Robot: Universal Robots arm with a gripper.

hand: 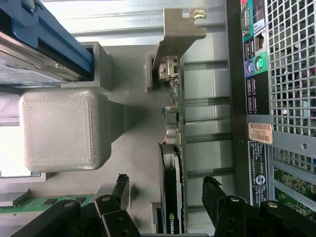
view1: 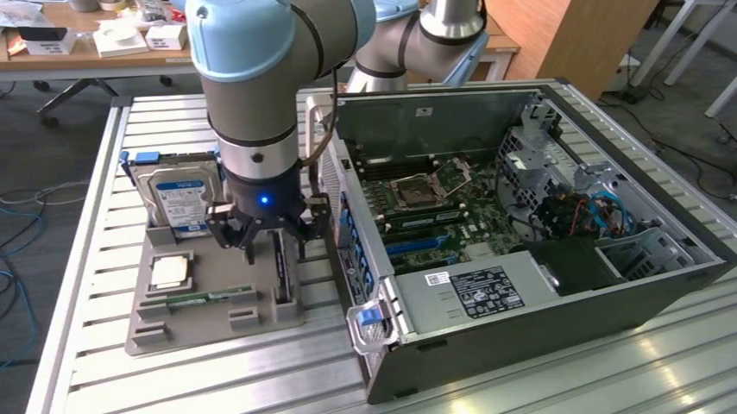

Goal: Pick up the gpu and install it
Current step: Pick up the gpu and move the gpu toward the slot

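The gripper (view1: 274, 250) is seen low over a grey holder (view1: 207, 326) that is set on a slatted metal table (view1: 173, 384), at the exterior view's left of an opened computer case (view1: 645, 297). The jaws are spread wide and nothing is gripped. In the wrist view one of the fingers (hand: 120, 186) is placed on each side of the gpu (hand: 174, 165), with a gap left on both sides. The gpu (view1: 282, 278) is stood on its long edge in a slot of the holder, along the side nearest the case, and its silver bracket (hand: 178, 30) is turned away from the gripper (hand: 166, 190). A hard drive (view1: 185, 194) with a blue label is held upright at the far end of the holder, and a processor (view1: 171, 273) and a green memory stick (view1: 213, 297) are laid in other recesses
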